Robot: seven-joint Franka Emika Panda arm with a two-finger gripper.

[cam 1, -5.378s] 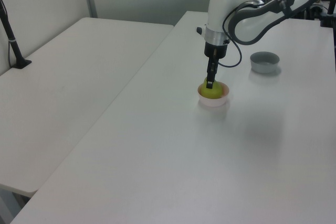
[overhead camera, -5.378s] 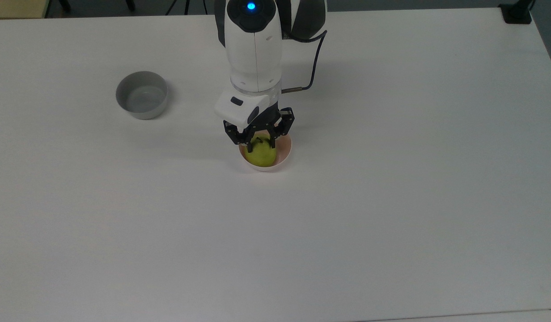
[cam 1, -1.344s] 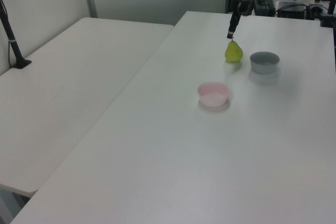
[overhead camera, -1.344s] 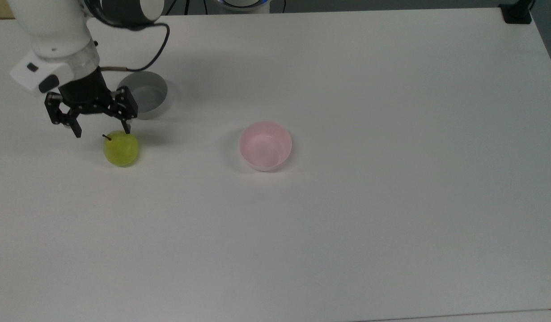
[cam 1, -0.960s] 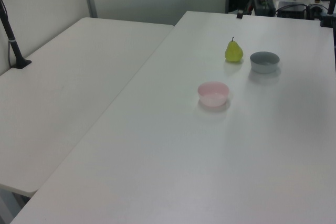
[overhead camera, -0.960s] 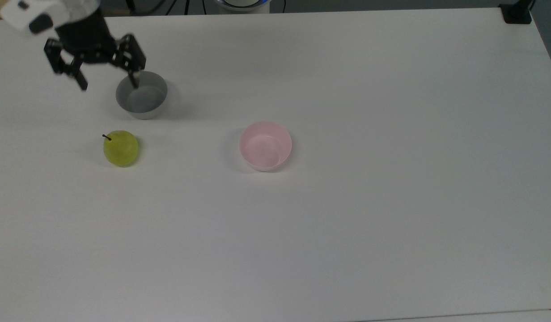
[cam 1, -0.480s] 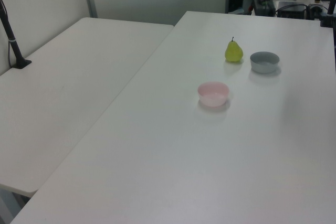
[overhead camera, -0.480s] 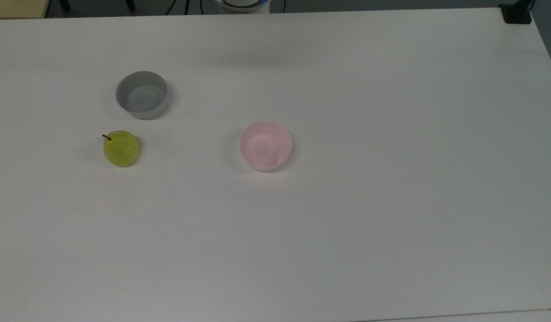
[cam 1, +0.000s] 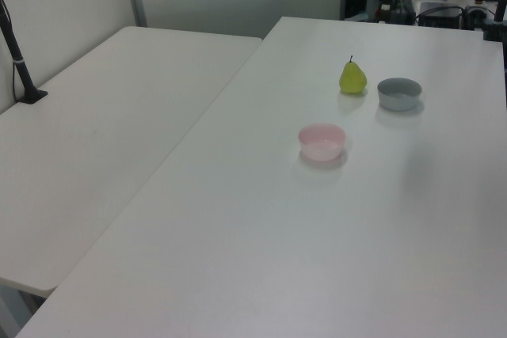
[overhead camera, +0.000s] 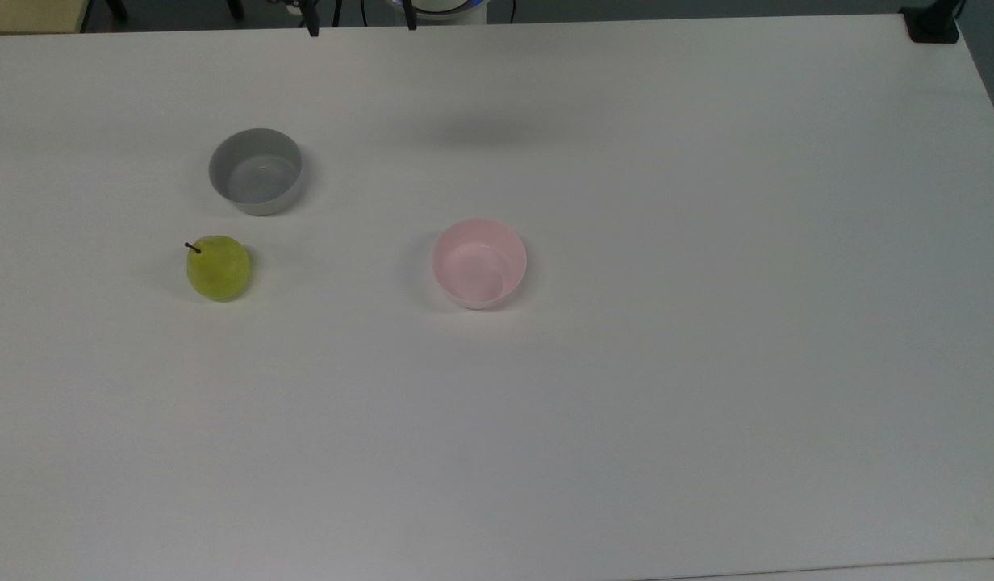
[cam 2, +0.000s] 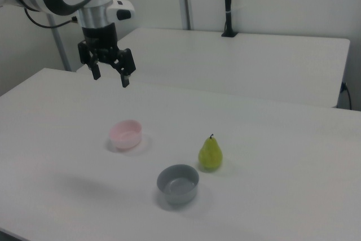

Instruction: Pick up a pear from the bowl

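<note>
The yellow-green pear [overhead camera: 219, 268] stands upright on the bare table, stem up, just in front of the grey bowl in the top view. It also shows in the left view [cam 1: 353, 78] and the right view [cam 2: 210, 154]. The pale pink bowl [overhead camera: 479, 262] [cam 1: 322, 141] [cam 2: 126, 134] sits empty near the table's middle. My gripper [cam 2: 110, 77] hangs open high above the table, up and to the left of the pink bowl in the right view, holding nothing. Two dark fingertips [overhead camera: 312, 31] poke in at the top view's upper edge.
A grey straight-sided bowl [overhead camera: 256, 171] [cam 1: 399, 93] [cam 2: 177, 183] stands empty close to the pear. A second white table [cam 1: 103, 116] adjoins at the left view's left. A black post base [overhead camera: 933, 24] sits at the top view's far right corner.
The pear went from the pink bowl, gripped, to the table by the grey bowl. The gripper then let go, rose and swung away toward the table's back middle.
</note>
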